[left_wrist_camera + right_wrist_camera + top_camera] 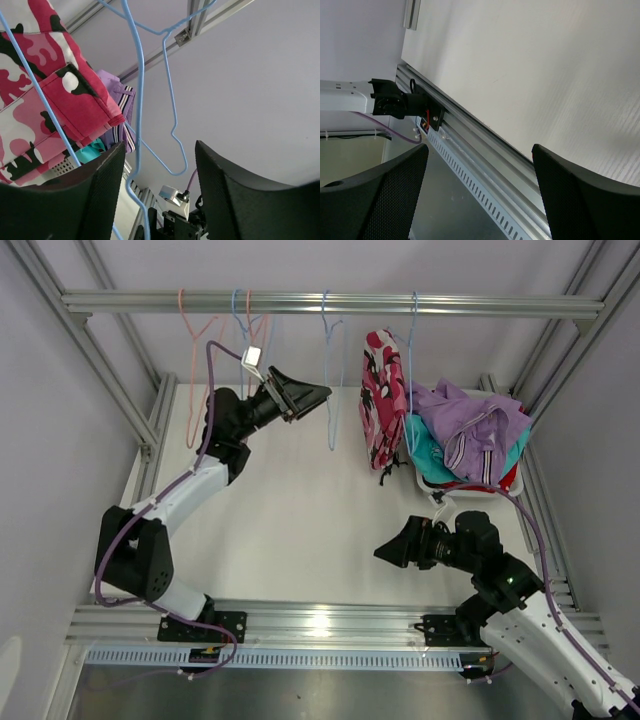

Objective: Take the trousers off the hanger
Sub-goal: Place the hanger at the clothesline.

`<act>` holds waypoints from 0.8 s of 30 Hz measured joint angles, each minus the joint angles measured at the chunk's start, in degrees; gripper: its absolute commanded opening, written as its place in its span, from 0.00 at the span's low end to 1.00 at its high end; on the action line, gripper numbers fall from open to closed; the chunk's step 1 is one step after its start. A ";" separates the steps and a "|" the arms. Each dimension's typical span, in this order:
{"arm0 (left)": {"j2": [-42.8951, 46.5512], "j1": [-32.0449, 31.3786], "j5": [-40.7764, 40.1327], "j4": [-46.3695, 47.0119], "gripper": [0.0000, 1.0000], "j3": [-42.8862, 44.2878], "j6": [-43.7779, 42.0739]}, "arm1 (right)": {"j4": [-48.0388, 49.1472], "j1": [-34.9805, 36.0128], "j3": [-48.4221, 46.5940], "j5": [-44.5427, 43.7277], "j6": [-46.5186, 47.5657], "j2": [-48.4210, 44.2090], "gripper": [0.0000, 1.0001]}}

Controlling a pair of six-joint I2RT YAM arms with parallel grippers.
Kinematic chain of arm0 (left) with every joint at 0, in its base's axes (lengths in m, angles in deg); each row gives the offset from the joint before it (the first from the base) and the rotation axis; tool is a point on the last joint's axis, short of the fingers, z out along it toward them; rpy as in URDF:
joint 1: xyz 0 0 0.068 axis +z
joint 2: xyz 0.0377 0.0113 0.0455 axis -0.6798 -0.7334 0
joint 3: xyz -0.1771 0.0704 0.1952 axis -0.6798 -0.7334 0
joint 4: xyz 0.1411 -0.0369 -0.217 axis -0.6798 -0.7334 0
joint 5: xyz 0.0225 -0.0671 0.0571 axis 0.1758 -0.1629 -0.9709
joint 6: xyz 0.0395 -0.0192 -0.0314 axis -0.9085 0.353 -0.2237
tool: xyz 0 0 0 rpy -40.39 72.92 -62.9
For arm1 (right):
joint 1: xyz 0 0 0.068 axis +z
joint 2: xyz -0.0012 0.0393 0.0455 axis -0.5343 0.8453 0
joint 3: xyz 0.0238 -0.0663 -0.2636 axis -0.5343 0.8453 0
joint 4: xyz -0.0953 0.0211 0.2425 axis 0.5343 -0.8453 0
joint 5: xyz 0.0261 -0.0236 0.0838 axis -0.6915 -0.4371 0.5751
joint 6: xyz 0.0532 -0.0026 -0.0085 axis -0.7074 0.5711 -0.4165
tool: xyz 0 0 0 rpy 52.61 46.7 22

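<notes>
The pink camouflage trousers (pixel 381 400) hang on a blue hanger from the top rail (pixel 330 304); they also show in the left wrist view (pixel 45 100). The lilac trousers (pixel 478 425) lie on top of the teal pair (pixel 428 455) and a red pair (pixel 483 486) in a white basket (pixel 512 485). The mustard-brown pair is out of view. My left gripper (pixel 308 395) is open and empty, raised just left of an empty blue hanger (pixel 331 380). In the left wrist view that hanger's wire (pixel 140 100) runs down between the jaws. My right gripper (pixel 392 550) is open and empty, low over the table.
Empty pink (pixel 190 370) and blue hangers (pixel 243 325) hang on the rail's left part. The frame's aluminium posts stand at both sides. The right wrist view shows the table's front rail (pixel 485 160) and the left arm's base (pixel 395 102).
</notes>
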 measured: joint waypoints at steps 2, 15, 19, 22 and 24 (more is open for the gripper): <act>0.83 0.00 -0.24 -0.79 0.68 -0.79 -0.57 | 0.50 -0.02 0.46 0.26 0.00 -0.37 0.89; 16.15 -4.00 -10.14 -26.34 0.99 0.20 -18.10 | 2.64 -0.31 4.74 2.08 -0.87 -5.03 0.89; 22.71 -7.23 -17.38 -35.89 1.00 3.43 -25.53 | 1.99 -0.35 5.01 1.77 -0.74 -6.23 0.89; 27.15 -7.78 -21.46 -39.82 1.00 3.96 -29.05 | 0.63 -0.35 4.98 0.72 -0.11 -6.36 0.89; 28.81 -8.02 -22.88 -41.33 1.00 4.07 -30.49 | -0.50 -0.35 4.98 0.00 0.26 -6.43 0.89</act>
